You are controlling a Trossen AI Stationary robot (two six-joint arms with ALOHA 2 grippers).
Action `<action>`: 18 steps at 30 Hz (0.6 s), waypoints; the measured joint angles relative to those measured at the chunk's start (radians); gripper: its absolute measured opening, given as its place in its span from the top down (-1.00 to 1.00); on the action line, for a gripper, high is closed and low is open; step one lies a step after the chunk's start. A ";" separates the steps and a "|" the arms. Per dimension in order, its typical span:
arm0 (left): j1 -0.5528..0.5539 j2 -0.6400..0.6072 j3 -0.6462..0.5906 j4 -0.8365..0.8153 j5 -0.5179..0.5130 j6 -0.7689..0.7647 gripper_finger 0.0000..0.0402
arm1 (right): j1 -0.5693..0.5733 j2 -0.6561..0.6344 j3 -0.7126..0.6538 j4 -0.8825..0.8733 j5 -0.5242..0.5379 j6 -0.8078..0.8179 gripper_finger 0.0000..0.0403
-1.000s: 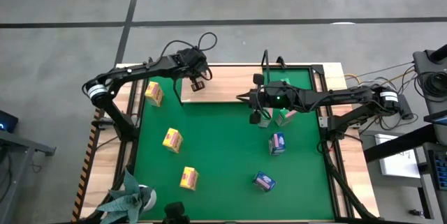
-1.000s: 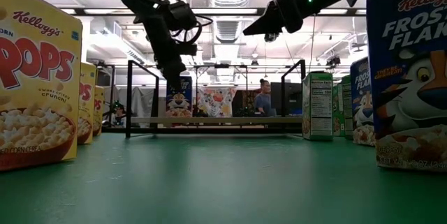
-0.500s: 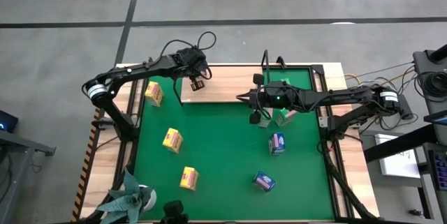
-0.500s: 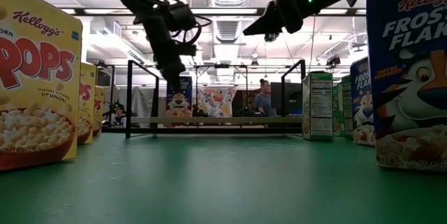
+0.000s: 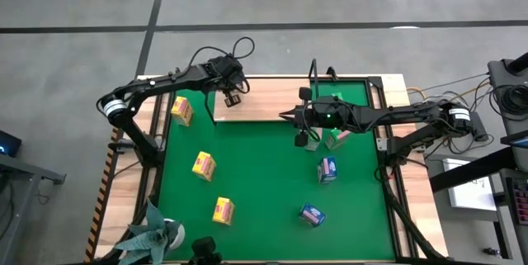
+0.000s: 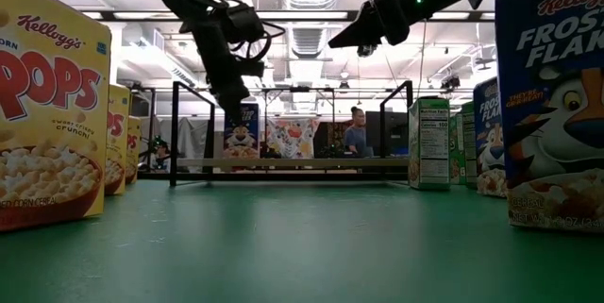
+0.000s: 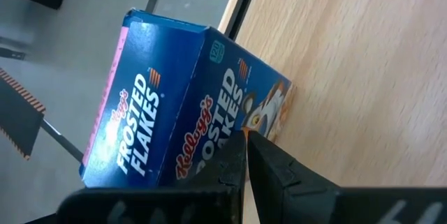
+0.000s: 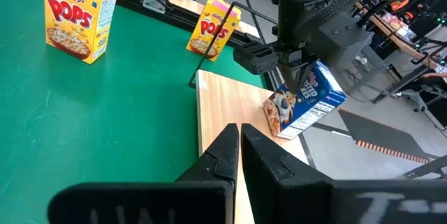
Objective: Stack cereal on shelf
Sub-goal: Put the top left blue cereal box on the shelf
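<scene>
Your left gripper [image 5: 232,97], fingers pressed together and holding nothing, hovers just above 1 blue box [image 7: 183,126] standing on the shelf [image 5: 272,104]. The right gripper [image 5: 286,116], also closed, waits farther off.

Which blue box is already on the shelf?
The blue Frosted Flakes box under the left gripper, standing on the wooden shelf. The other two blue boxes sit on the green mat.

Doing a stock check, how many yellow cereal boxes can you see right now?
3, all on the left side of the green mat: far box beside the shelf, middle box, near box. None looks hidden.
</scene>
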 joint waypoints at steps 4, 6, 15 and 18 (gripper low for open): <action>0.000 0.000 0.000 -0.004 0.000 0.000 1.00 | 0.000 0.000 0.000 0.000 0.000 0.000 0.95; 0.001 0.000 0.000 -0.005 0.000 0.000 1.00 | 0.000 0.000 0.000 0.000 0.000 0.000 0.95; 0.004 0.000 0.000 -0.007 0.000 -0.004 1.00 | 0.000 0.000 0.000 0.000 0.000 0.000 0.95; 0.007 0.000 0.000 -0.007 0.000 -0.004 1.00 | 0.000 0.000 0.000 0.000 0.000 0.000 0.95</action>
